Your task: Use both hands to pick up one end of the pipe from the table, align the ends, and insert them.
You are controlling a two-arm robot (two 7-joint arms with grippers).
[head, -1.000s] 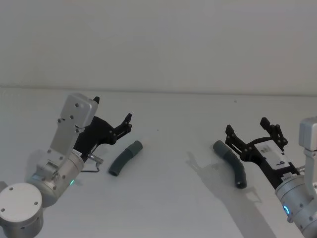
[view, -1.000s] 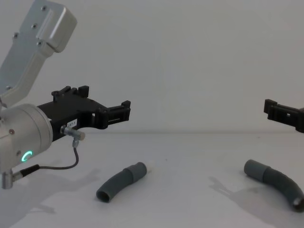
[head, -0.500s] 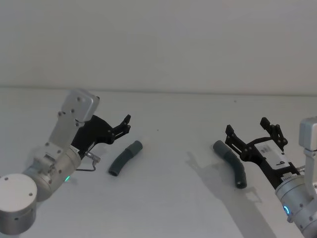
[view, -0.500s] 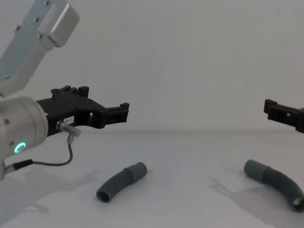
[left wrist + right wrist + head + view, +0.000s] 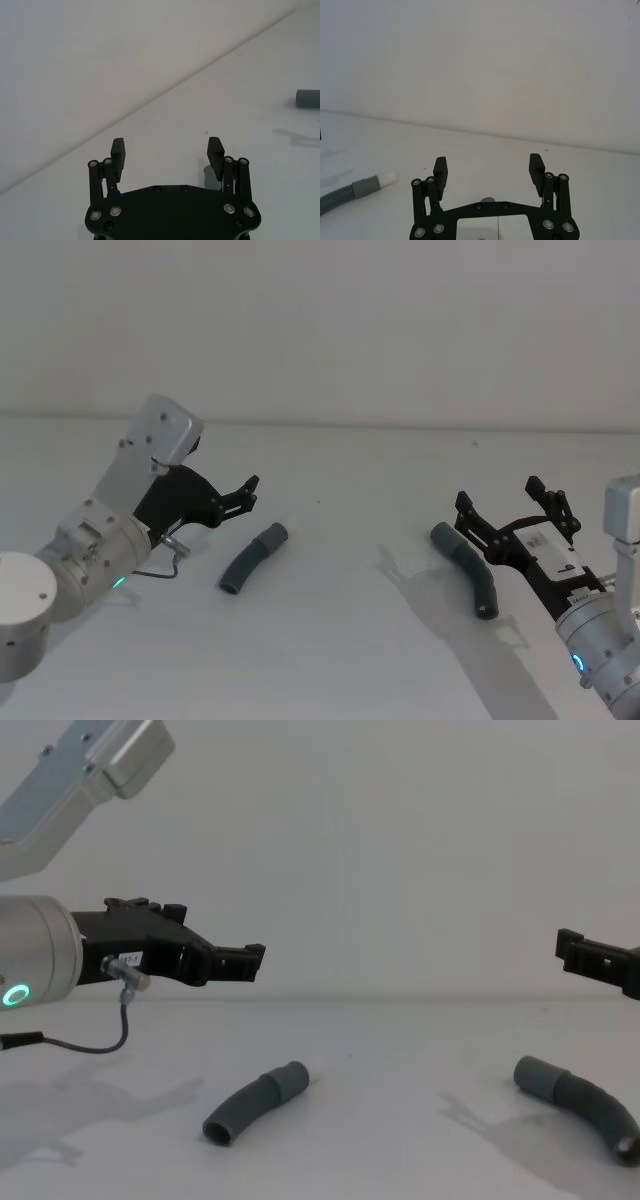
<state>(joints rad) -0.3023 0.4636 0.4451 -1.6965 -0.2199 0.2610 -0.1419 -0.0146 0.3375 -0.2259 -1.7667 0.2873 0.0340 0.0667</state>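
So the left end effector has backed off a bit in the last second. The whole wrist swung out toward the robot's left and the fingers now point more level across the table instead of crowding the short hose piece. Its fingers are spread wide with nothing in them, and it hangs above and just to the left of that piece without touching it. The right end effector hasn't budged. It's also wide open and empty, hovering right over the long hose piece.

Neither hose piece has moved, both lie flat on the table, well apart. So no grasp yet on either side. The left arm's shuffle looks like it's lining up a better approach, not giving up.

Room-wise it's pretty comfy. There's a big bare stretch of table between the two pieces, which is where the ends would likely meet once lifted. The table's far edge, where it meets the wall, is well behind everything. The one thing worth watching is the thin cable looping under the left wrist, which droops near the short piece's lower end and could snag or nudge it on the way down.
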